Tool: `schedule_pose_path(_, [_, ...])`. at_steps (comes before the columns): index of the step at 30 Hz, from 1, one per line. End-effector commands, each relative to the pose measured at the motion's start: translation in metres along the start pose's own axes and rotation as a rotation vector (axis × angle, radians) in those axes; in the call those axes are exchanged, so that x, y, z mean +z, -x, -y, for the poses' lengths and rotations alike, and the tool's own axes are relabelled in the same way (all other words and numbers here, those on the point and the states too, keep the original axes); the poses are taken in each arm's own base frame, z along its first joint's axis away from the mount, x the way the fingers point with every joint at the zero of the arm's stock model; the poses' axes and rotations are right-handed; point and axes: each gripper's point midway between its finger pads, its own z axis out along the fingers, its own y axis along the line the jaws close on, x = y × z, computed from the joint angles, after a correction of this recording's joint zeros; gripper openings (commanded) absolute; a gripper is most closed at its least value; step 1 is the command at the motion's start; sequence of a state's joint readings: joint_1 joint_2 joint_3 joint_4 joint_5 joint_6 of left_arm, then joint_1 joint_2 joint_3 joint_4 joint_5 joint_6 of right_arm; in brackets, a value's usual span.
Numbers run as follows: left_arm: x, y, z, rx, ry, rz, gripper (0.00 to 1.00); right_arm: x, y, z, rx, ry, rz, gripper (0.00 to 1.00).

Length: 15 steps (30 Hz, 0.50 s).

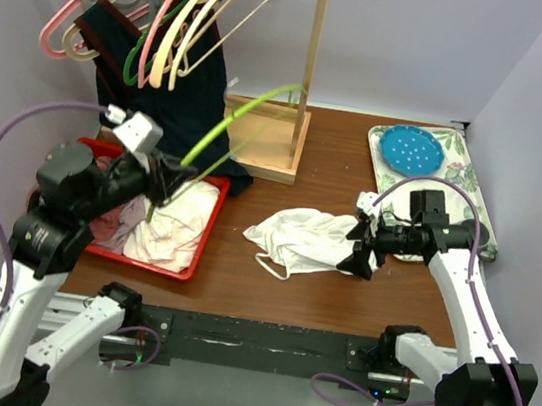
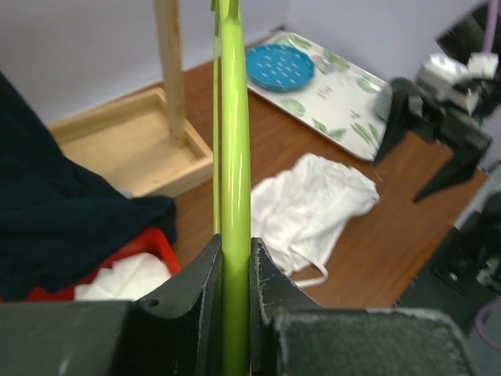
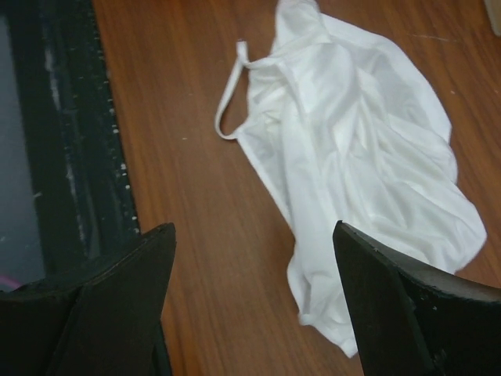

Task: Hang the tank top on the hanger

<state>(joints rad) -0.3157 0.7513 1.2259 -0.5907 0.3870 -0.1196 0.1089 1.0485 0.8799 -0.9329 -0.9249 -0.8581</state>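
Observation:
The white tank top (image 1: 298, 239) lies crumpled on the brown table, right of the red bin. It also shows in the left wrist view (image 2: 313, 207) and the right wrist view (image 3: 360, 157). My left gripper (image 1: 164, 188) is shut on the lime yellow-green hanger (image 1: 237, 118), held above the bin with its arm pointing up and right; the bar runs between the fingers in the left wrist view (image 2: 233, 157). My right gripper (image 1: 358, 254) is open and empty, just above the tank top's right edge. Its fingertips (image 3: 368, 258) straddle the hem.
A red bin (image 1: 209, 230) with white and pink cloths sits at the left. A wooden rack (image 1: 279, 149) behind it holds pink, cream and green hangers (image 1: 166, 17) and a dark navy garment (image 1: 182, 80). A leaf-print tray (image 1: 457, 174) with a blue plate (image 1: 412, 150) is at the back right.

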Motion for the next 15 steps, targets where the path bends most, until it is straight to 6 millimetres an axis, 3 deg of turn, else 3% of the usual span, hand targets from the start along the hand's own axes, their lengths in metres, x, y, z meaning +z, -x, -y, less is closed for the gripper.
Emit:
schedule_pose_path(1, [-0.016, -0.052, 0.037, -0.033, -0.203, -0.102, 0.0, -0.031, 0.043, -0.045, -0.164, 0.176, 0.056, 0.86])
schedule_pose_path(3, [-0.015, -0.079, 0.048, -0.084, -0.289, -0.15, 0.0, -0.042, 0.054, -0.048, -0.225, 0.192, 0.039, 0.86])
schedule_pose_path(5, [-0.013, -0.087, 0.071, -0.14, -0.451, -0.156, 0.0, -0.057, 0.079, -0.054, -0.237, 0.184, 0.051, 0.87])
schedule_pose_path(6, [-0.01, -0.103, 0.076, -0.178, -0.502, -0.186, 0.0, -0.063, 0.091, -0.053, -0.264, 0.165, 0.062, 0.89])
schedule_pose_path(7, [-0.01, -0.1, 0.084, -0.173, -0.576, -0.161, 0.0, -0.063, 0.096, -0.057, -0.283, 0.172, 0.067, 0.9])
schedule_pose_path(11, [0.0, -0.113, 0.1, -0.197, -0.653, -0.169, 0.0, -0.055, 0.104, -0.072, -0.272, 0.246, 0.06, 0.92])
schedule_pose_path(15, [0.021, -0.137, 0.124, -0.194, -0.687, -0.245, 0.0, -0.036, 0.096, -0.065, -0.21, 0.277, 0.053, 0.92])
